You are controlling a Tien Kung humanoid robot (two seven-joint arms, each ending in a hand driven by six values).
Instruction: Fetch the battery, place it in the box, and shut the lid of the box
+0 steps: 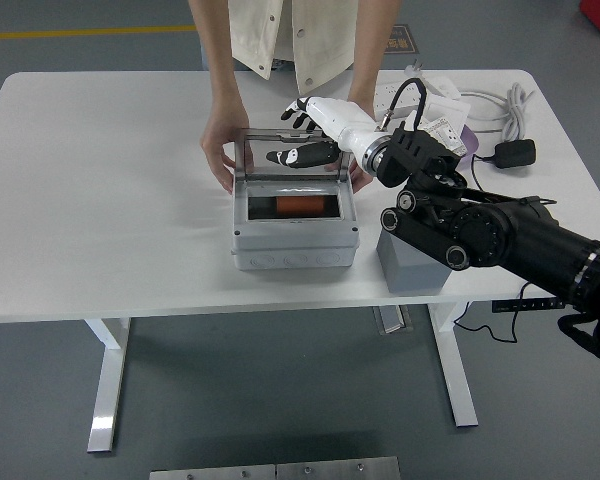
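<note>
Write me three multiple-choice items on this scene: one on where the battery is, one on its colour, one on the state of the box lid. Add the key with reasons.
1. Where is the battery?
A. Inside the box
B. On the table left of the box
C. In the person's hand

2. What colour is the battery?
A. Blue
B. Orange-red
C. Green

3. How does the lid stand?
A. Flat shut on the box
B. Taken off and lying on the table
C. Raised at the box's far edge, with the right hand at it

Key:
1 A, it shows through the box's opening.
2 B, an orange-red cylinder lies in the dark interior.
3 C, the clear lid stands up at the back, the robot's fingers against it, while the person's hands flank the box's far end.
</note>
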